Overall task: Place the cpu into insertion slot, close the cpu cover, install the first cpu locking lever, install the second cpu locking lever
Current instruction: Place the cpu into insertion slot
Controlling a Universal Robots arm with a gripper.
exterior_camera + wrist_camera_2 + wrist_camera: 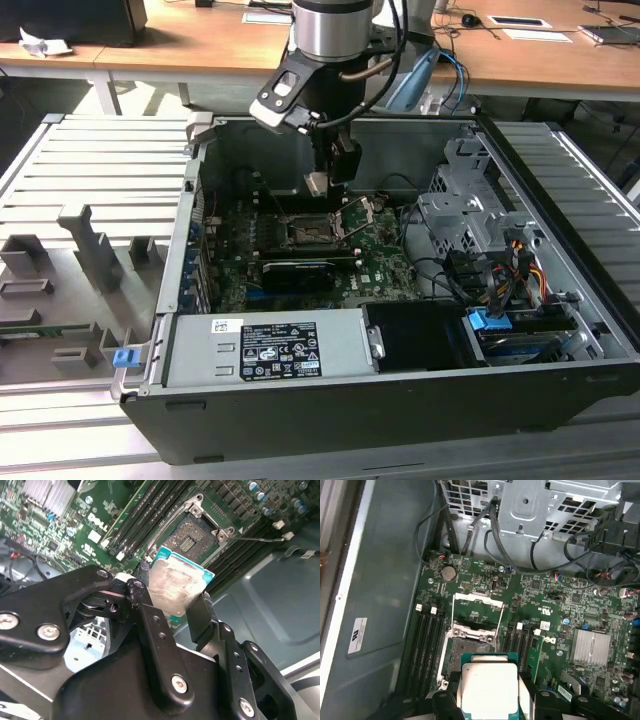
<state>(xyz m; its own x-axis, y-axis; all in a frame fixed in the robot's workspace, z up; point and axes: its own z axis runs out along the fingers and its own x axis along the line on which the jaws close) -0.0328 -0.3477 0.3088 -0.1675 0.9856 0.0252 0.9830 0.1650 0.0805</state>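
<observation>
You are on the first step. The tool (330, 172) is clamped on the cpu (316, 183), a finger on each of two opposite edges, and holds it in the air inside the open computer case (400, 410), above the green motherboard (385, 262). In both wrist views the cpu (175, 587) (489, 687) rides metal side toward the cameras, clear of the board. The insertion slot (465, 652) lies bare just beyond it, nothing seated in it. The cpu cover (476, 596) looks swung open on the slot's far side, so the way down seems free. As I judge it, seating the chip calls for squaring its edges to the insertion slot (192, 537) and keeping it level. A tilted or offset drop could bend the contacts, so lower it gently.
</observation>
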